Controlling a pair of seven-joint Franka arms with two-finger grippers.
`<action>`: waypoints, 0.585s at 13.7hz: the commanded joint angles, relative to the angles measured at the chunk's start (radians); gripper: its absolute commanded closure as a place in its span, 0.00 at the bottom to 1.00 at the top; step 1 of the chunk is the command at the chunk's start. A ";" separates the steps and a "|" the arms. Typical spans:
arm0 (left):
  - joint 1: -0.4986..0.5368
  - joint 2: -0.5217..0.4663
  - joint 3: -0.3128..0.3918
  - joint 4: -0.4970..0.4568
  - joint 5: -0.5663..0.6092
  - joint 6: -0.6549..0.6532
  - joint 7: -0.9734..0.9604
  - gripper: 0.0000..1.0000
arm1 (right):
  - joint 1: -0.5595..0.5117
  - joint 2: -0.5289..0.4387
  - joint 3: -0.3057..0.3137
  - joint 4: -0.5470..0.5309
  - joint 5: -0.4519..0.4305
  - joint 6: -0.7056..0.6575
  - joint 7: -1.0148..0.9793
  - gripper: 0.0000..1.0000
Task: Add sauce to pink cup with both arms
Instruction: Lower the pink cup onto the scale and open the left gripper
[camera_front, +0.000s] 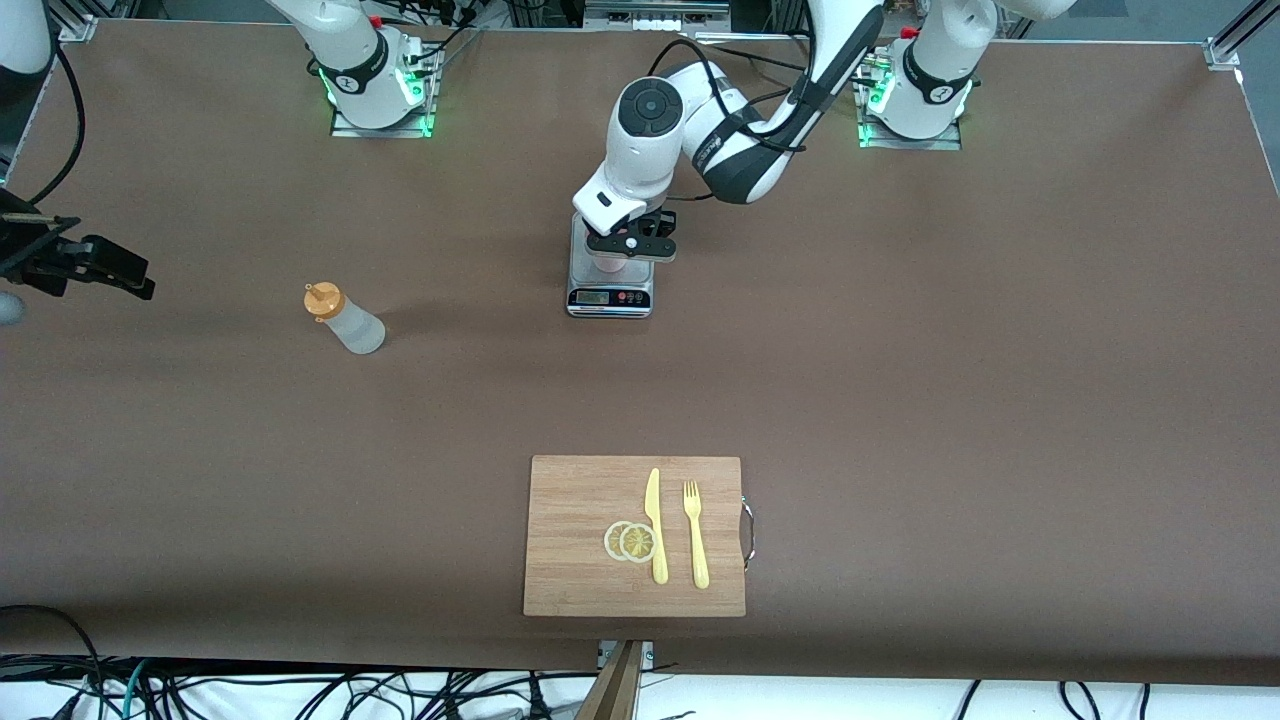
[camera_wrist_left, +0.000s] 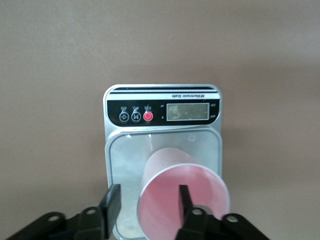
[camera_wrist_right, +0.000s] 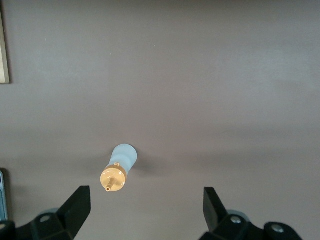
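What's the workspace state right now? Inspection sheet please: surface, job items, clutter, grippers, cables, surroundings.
Surface: brown table, no spills seen.
Job's things: sauce bottle upright on the table toward the right arm's end, orange cap on; pink cup on the scale, looks empty.
Clutter: cutting board nearer the front camera, carrying two lemon slices, a knife and a fork.
Grippers: left gripper over the scale, open, one finger inside the cup's rim and one outside; right gripper open, above the bottle.
Cables: bundles below the table's near edge; one cable by the right arm's end.
Surroundings: aluminium frame at the corners.
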 joint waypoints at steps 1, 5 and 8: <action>0.039 -0.073 0.014 0.073 -0.031 -0.174 0.038 0.00 | -0.002 0.038 0.004 0.005 0.015 -0.007 -0.123 0.00; 0.120 -0.156 0.070 0.211 -0.019 -0.433 0.139 0.00 | -0.026 0.124 -0.008 0.003 0.153 -0.010 -0.530 0.00; 0.217 -0.226 0.129 0.245 -0.018 -0.551 0.245 0.00 | -0.101 0.177 -0.014 -0.021 0.353 -0.008 -0.853 0.00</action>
